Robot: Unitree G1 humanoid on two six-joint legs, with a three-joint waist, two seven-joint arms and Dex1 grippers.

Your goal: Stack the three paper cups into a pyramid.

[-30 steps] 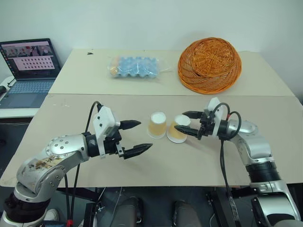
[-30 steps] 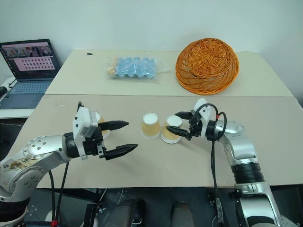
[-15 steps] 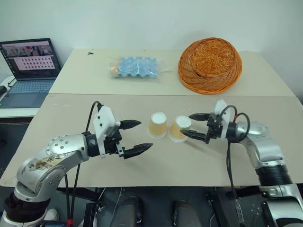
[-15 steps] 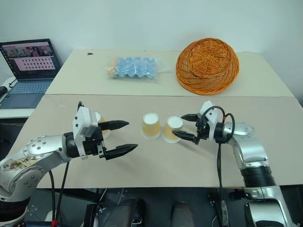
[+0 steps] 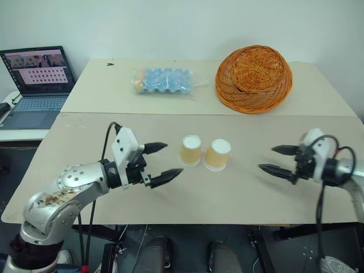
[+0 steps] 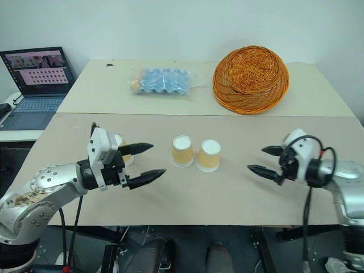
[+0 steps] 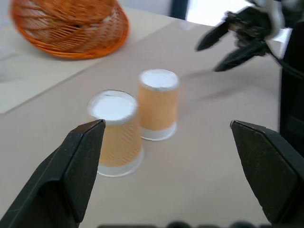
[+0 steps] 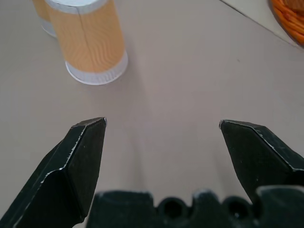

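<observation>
2 cups (image 5: pixel 203 152) inverted, side by side; no legible labels.

Matt paper cups (image 5: pixel 203 153); woven wicker basket (image 5: pixel 253 78); matt tabletop (image 5: pixel 239 187).

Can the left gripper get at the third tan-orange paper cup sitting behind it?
Probably yes. The left gripper is open and empty, and the third cup stands just behind its fingers on bare table; it would need to back up first.

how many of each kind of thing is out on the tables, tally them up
paper cups: 3
wicker basket: 1
bagged blue egg tray: 1
laptop: 1
total: 6
</observation>
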